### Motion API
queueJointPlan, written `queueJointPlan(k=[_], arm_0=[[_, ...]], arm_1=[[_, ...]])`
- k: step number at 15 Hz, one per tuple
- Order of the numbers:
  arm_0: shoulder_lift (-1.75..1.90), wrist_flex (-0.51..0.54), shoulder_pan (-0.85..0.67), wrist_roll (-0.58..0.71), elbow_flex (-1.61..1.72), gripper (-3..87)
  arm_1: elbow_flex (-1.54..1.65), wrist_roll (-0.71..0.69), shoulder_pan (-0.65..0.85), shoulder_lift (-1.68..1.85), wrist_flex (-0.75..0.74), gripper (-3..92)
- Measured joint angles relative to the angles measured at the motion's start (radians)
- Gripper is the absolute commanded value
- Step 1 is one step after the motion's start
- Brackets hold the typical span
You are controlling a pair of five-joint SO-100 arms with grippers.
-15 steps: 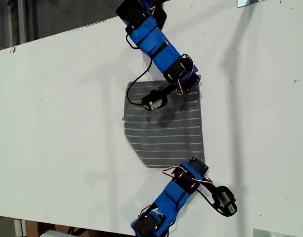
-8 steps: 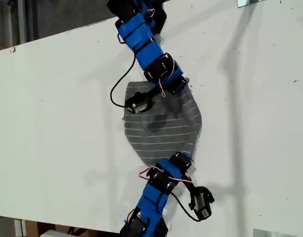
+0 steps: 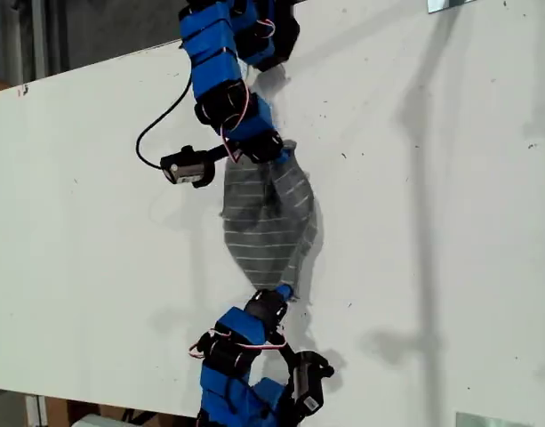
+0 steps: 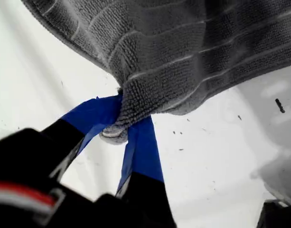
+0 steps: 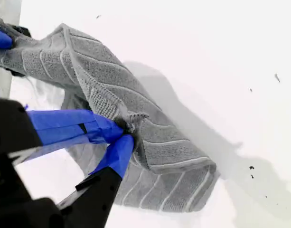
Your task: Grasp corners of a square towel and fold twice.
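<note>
The towel [image 3: 268,224] is lying on the white table [image 3: 450,231], half lifted between the two arms, its exterior-view-right edge raised. My first gripper [image 4: 120,135] is pinching one corner [image 4: 116,129] tight; my second gripper [image 5: 122,134] is clamping another corner [image 5: 131,118]. Judgement: I am carrying the first fold, so both should be travelling level, keeping the edge taut and landing squarely on the flat edge.

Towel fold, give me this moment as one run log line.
phase: first fold underway | my first gripper: shut on towel corner | my second gripper: shut on towel corner | towel: partly lifted, bunched over table
</note>
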Motion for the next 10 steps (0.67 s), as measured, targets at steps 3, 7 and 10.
queueJointPlan(k=[3, 7, 10], arm_0=[[0.218, -0.029, -0.110, 0.002, 0.221, 0.1], [0.374, -0.054, -0.311, 0.060, 0.397, 0.1], [0.373, -0.060, -0.466, 0.160, 0.399, 0.1]], arm_1=[[0.057, -0.035, 0.135, 0.092, -0.005, -0.1], [0.115, -0.110, 0.325, 0.124, -0.054, -0.1], [0.123, -0.195, 0.480, 0.144, -0.049, -0.1]])
